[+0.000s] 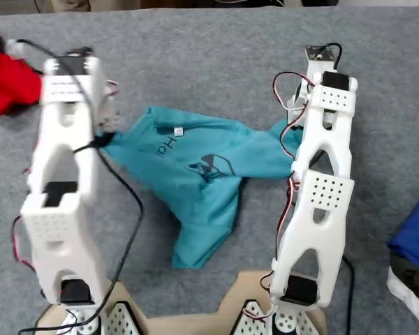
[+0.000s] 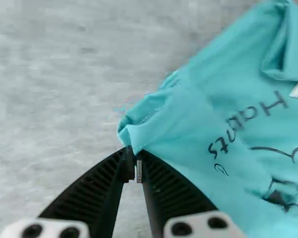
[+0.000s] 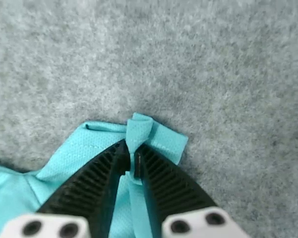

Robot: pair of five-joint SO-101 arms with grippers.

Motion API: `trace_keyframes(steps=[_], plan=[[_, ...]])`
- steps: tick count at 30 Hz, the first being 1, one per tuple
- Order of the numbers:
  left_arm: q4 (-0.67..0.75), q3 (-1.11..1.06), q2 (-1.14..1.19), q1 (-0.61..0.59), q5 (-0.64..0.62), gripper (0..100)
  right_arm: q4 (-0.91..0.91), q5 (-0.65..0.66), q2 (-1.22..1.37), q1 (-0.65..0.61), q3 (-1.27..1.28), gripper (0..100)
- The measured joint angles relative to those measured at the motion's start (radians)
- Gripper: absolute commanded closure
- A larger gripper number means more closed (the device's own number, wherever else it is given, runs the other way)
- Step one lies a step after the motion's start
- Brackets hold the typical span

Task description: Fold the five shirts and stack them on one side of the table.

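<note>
Teal shirt (image 1: 195, 174) rumpled at middle of grey table (image 1: 195, 56), dark print and neck label up, one end trailing toward arm bases. Left fingers (image 2: 97, 186) pinching shirt edge; right fingers (image 3: 89, 183) pinching bunched hem opposite.

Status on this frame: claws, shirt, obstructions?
Left claw shut on teal shirt edge. Right claw shut on its other end. Shirt unfolded, spread between arms. Red garment, blue garment off to the sides.

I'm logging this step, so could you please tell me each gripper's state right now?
Left gripper: closed on an edge of the teal shirt.
Right gripper: closed on another edge of the teal shirt.
</note>
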State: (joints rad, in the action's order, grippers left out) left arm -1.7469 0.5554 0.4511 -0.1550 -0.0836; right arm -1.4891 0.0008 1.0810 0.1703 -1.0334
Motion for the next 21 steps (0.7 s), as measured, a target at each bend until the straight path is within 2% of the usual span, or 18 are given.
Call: trace_keyframes(steps=[9, 15, 19, 21], plan=[[0.0, -0.43, -0.321, -0.135, 0.269, 98, 0.0, 0.0, 0.0, 0.0, 0.0, 99.0], [0.0, -0.753, -0.535, -0.167, 0.39, 98, 0.0, 0.0, 0.0, 0.0, 0.0, 99.0], [0.0, -0.895, -0.638, -0.212, 0.465, 98, 0.0, 0.0, 0.0, 0.0, 0.0, 99.0], [0.0, -0.942, -0.669, -0.222, 0.494, 94, 0.0, 0.0, 0.0, 0.0, 0.0, 99.0]])
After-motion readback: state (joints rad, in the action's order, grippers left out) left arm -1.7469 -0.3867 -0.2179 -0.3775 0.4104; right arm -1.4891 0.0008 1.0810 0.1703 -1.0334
